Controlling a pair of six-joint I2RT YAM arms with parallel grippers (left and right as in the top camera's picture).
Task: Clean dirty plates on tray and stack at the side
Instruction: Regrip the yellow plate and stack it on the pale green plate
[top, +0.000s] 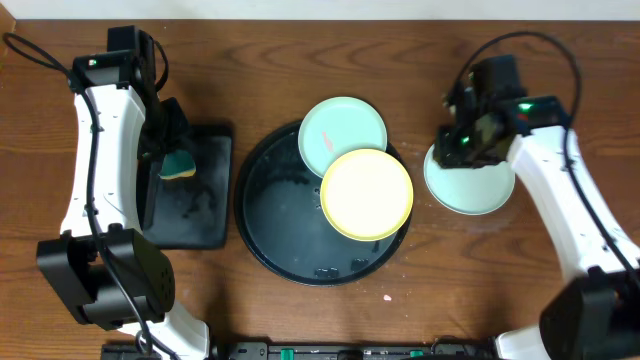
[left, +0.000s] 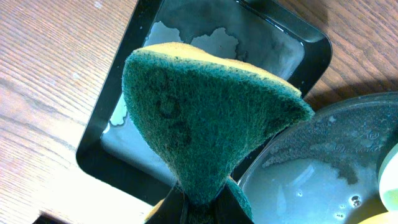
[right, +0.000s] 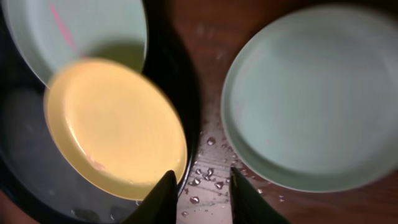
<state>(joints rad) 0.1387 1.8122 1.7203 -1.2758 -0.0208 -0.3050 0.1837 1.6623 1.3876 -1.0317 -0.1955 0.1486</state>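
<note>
Plates are at different stages here, and one of the three looks finished. A mint-green plate (top: 470, 185) lies on the table (top: 560, 40) just to the right of the round black tray (top: 270, 215), near its rim but not touching it. Its face shows no stain in the right wrist view, so I judge it to be the start of the stack (only one plate so far).

Two plates are on the tray. A second mint-green plate (top: 343, 133) sits at the far right part and carries a pink streak (right: 62, 28). The yellow plate (top: 367, 194) lies partly over its near edge, and I cannot say surely whether it is clean. So roughly one third seems done, and two plates wait for wiping and moving.

The right gripper (right: 200, 193) hovers with its fingers apart and nothing between them. It is above water drops (right: 208, 174) on the table, between the tray rim and the finished plate. The left gripper (left: 202, 208) pinches the green sponge (left: 205, 118) above the rectangular black tray (left: 311, 50), which holds a thin film of water.

No brand or label can be read. Some raised marks (left: 367, 134) show on the round tray's floor, but they are too blurred to read.
</note>
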